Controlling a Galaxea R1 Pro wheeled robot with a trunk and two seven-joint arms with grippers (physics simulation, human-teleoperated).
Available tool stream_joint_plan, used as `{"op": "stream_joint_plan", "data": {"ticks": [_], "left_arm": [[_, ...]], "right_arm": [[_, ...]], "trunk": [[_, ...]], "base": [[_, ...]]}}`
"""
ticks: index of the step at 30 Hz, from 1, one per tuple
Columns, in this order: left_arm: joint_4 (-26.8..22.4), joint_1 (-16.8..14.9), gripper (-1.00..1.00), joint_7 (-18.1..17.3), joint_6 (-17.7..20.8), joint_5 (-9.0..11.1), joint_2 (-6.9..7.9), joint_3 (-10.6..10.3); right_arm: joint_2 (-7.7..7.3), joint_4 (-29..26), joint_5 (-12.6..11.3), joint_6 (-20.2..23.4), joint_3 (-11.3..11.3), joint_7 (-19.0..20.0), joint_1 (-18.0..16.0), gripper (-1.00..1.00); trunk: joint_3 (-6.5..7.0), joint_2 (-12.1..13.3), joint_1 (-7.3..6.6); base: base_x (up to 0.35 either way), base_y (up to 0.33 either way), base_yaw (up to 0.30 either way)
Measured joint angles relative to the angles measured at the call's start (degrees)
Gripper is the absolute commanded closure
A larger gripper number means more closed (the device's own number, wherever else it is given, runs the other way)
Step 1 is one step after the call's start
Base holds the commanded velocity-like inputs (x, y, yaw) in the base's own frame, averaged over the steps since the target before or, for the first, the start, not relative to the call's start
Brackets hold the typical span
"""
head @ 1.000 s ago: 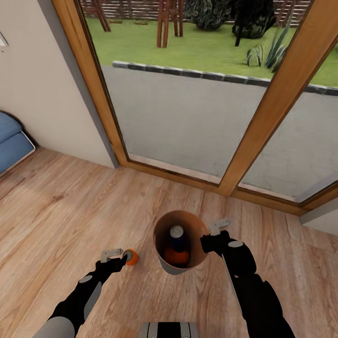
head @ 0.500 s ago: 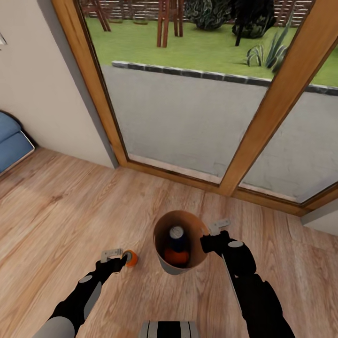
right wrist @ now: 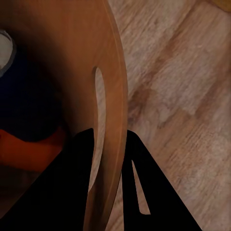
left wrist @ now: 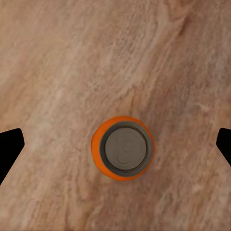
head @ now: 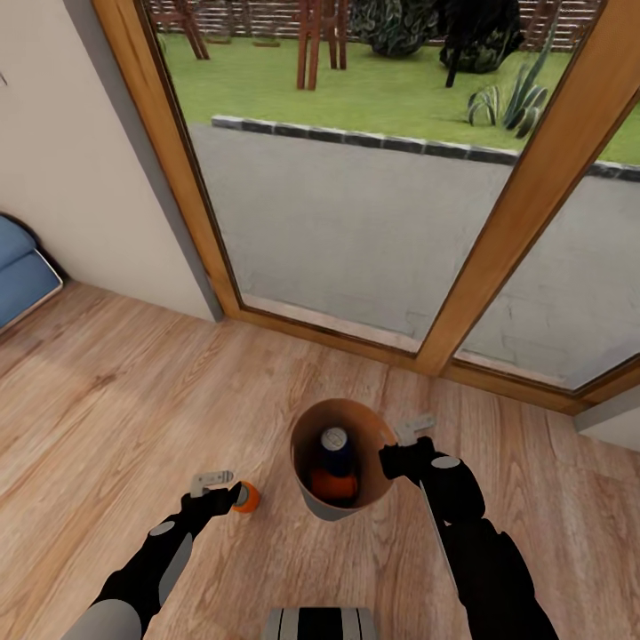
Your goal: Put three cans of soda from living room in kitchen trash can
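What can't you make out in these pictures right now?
- Trash can: its base, head view, hidden by its own wall.
- Blue can and orange can inside: lower parts hidden by the wall.
- Left gripper: jaws cut off by the wrist view's edges above the loose orange can.

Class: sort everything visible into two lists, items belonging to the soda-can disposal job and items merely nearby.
Job:
trash bin, gripped at the rim by the right end effector
blue can and orange can inside
loose orange can on the floor

Nearby:
sofa
glass doors
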Motion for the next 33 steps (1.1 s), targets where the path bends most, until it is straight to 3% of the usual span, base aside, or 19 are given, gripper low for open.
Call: {"op": "stream_joint_plan", "data": {"ticks": [20, 33], "left_arm": [[0.1, 0.0, -1.0, 0.0, 0.0, 0.0, 0.0, 0.0], [0.0, 0.0, -1.0, 0.0, 0.0, -0.1, -0.08, 0.0]], "right_arm": [[0.07, 0.0, 0.0, 0.0, 0.0, 0.0, 0.0, 1.0], [0.09, 0.0, -0.2, 0.0, 0.0, 0.0, 0.0, 1.0]], "trunk": [[-3.59, -8.0, 4.39], [-3.6, -8.0, 4.4]], "base": [[0.0, 0.0, 0.0], [0.014, -0.012, 0.0]]}}
